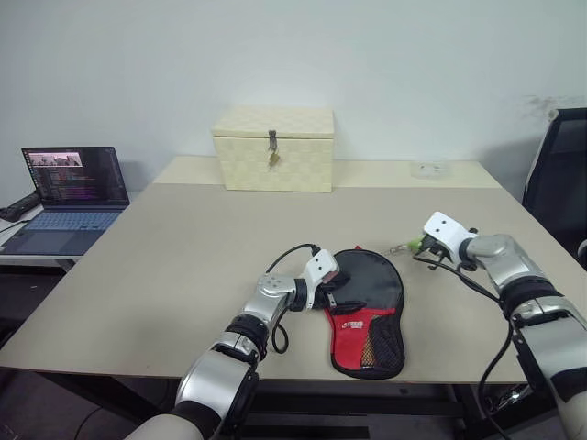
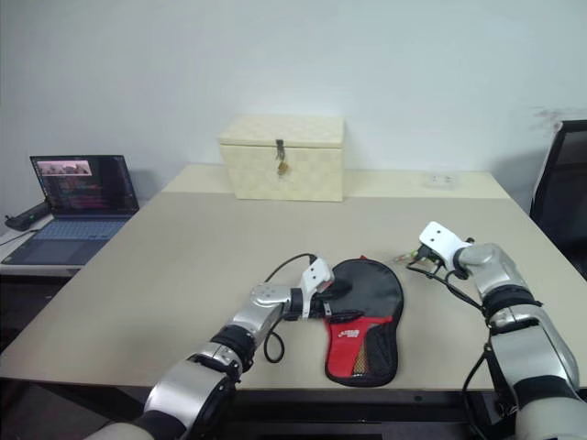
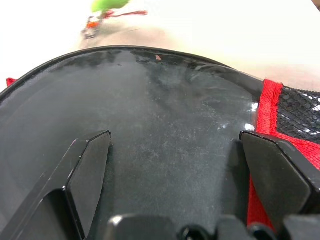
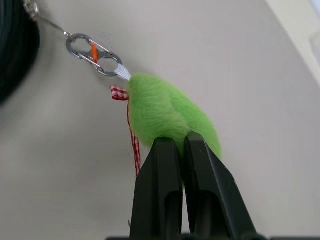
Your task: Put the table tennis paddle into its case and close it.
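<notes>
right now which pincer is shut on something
The right pincer: its fingers are pinched together on the fuzzy green charm clipped to the case. The left pincer stands wide open over the case.

The right tool rises with its two black fingers pressed together, their tips nipping the near end of a fuzzy green charm. A white loop at the charm's far end joins a small metal clip with an orange piece inside it, and a thin link runs from the clip toward the black case at the frame's edge. A red-and-white checked ribbon hangs beside the charm. Beneath lies the pale tabletop.
</notes>
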{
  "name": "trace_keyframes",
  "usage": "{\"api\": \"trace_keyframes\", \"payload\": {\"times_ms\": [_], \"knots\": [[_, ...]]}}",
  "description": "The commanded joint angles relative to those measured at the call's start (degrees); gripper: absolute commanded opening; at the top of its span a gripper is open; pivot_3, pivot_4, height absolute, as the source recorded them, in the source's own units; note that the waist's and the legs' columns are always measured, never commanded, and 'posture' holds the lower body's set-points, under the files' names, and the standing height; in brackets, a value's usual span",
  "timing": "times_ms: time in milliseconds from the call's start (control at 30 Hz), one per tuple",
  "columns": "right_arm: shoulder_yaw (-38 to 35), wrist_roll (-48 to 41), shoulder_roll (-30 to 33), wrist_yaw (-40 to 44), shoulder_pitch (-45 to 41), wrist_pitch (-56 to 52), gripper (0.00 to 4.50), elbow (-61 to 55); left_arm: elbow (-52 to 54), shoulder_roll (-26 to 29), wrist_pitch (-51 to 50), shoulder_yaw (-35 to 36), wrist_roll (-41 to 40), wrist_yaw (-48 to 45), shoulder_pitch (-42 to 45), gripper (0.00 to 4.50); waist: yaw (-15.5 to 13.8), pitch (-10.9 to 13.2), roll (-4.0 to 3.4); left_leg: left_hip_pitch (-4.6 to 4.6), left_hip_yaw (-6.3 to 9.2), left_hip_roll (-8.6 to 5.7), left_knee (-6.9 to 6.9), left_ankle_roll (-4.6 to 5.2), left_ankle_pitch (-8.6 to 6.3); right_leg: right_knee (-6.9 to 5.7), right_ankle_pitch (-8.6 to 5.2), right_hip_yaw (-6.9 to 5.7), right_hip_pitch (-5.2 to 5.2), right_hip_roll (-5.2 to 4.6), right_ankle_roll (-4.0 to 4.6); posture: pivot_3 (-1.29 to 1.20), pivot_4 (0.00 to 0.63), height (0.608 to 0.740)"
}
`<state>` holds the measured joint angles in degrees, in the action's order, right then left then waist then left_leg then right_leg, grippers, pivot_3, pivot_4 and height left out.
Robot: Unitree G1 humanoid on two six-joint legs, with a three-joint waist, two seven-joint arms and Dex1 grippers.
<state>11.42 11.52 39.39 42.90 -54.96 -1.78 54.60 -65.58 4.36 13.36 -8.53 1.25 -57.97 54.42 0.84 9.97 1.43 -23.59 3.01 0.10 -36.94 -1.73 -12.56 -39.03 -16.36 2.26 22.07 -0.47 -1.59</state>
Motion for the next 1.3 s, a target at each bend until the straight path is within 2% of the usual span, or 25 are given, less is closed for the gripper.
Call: {"api": "trace_keyframes", "payload": {"times_ms": [33, 167, 367, 833, 1100, 1300], "knots": [[-4.41, -4.96, 6.14, 7.86, 8.29, -9.00, 0.04, -18.94, -3.02, -1.35, -0.51, -2.16, 3.03, 0.75, -0.89, 4.50, -0.44, -0.01, -0.02, -0.01, 0.03, -0.19, 0.00, 0.00, 0.00, 0.01, -0.02, -0.02, -0.01, -0.04, -0.04, 0.00, 0.150, 0.740], [-8.63, -11.61, 12.08, 15.07, 23.24, -22.26, 0.04, -44.72, -3.98, -2.36, -0.84, -2.05, 3.22, 0.69, -0.04, 4.50, -1.01, -0.10, -0.18, -0.12, 0.11, -0.43, -0.02, 0.02, -0.01, 0.02, -0.09, -0.05, 0.02, -0.23, -0.15, 0.00, 0.150, 0.740], [-14.30, -20.04, 17.25, 19.31, 38.49, -35.14, 0.04, -67.51, -5.31, -3.41, -0.70, -2.35, 4.50, 1.53, 1.06, 4.50, -1.32, -0.15, -0.24, -0.06, 0.15, -0.53, -0.05, 0.02, -0.01, 0.03, -0.12, -0.11, -0.11, -0.51, -0.38, 0.00, 0.150, 0.740], [-24.87, -35.48, 23.24, 23.93, 64.86, -47.30, 0.04, -97.07, -7.09, -5.07, -0.37, -2.65, 7.19, 4.21, 3.36, 4.50, -2.10, -0.08, -0.10, 0.29, 0.23, -0.60, -0.03, 0.07, -0.05, 0.31, -0.35, -0.24, -0.67, -0.62, -0.80, 0.00, 0.150, 0.740], [-25.26, -47.63, 20.58, 20.52, 71.89, -54.27, 0.04, -111.02, -7.58, -5.54, -0.36, -2.76, 8.31, 5.98, 3.67, 4.50, -2.21, -0.07, 0.06, 0.32, 0.26, -0.58, -0.03, 0.07, -0.06, 0.44, -0.36, -0.28, -0.76, -0.63, -0.86, 0.00, 0.150, 0.740], [-19.18, -54.86, 19.20, 14.19, 68.64, -56.57, 0.04, -114.58, -7.86, -5.98, -0.43, -2.53, 8.81, 7.26, 4.18, 4.50, -2.17, -0.09, 0.37, 0.51, 0.25, -0.54, -0.01, 0.07, -0.06, 0.52, -0.36, -0.28, -0.96, -0.63, -0.87, 0.00, 0.150, 0.740]]}}
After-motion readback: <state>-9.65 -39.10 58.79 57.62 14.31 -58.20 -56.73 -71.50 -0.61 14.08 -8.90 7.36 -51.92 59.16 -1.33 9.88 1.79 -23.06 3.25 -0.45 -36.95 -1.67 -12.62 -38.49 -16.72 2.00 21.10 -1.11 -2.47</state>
